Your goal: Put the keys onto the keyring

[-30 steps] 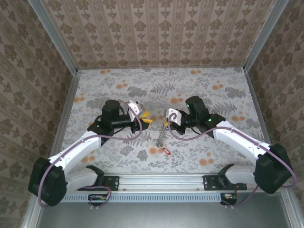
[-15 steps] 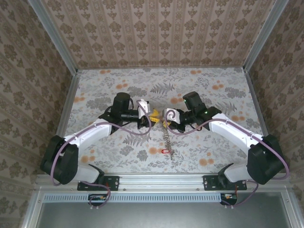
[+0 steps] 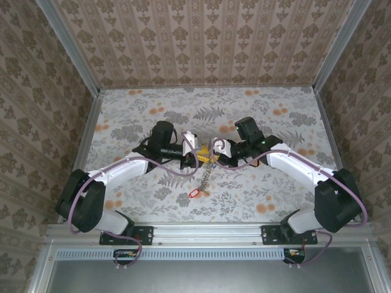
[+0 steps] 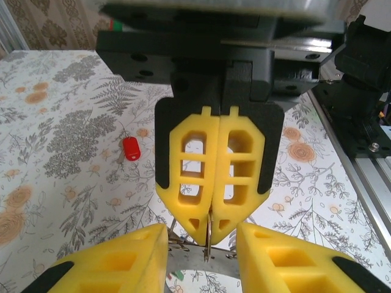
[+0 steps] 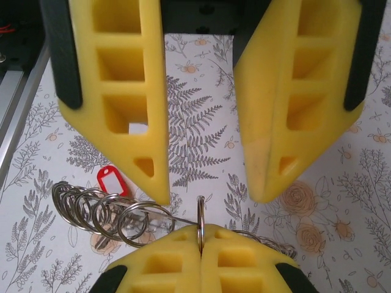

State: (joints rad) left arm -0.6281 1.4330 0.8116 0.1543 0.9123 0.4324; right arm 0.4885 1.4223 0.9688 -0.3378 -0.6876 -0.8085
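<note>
Keyring (image 5: 200,212) clamped in the right gripper (image 5: 200,235); left gripper (image 5: 211,196) spread partway either side, not touching

The keyring (image 5: 200,210) is thin bright metal, the tag (image 5: 110,181) glossy red plastic, the right end effector (image 5: 200,234) fingers (image 5: 165,262) matt yellow plastic, the worktop (image 5: 195,122) a matt floral print.

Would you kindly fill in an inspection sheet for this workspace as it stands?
Surface: floral tabletop, flat.
Job's things: keyring edge-on, clamped in the right pincer; bunch of small rings strung beside it; red tag below, apparently on the tabletop.
Clutter: nothing seen.
Pincers: right pincer shut on the keyring; left pincer open, one finger either side of the keyring, not touching it.
Cables: purple cables loop clear of the keyring.
Surroundings: patterned walls on three sides; metal rail at the near edge.
</note>
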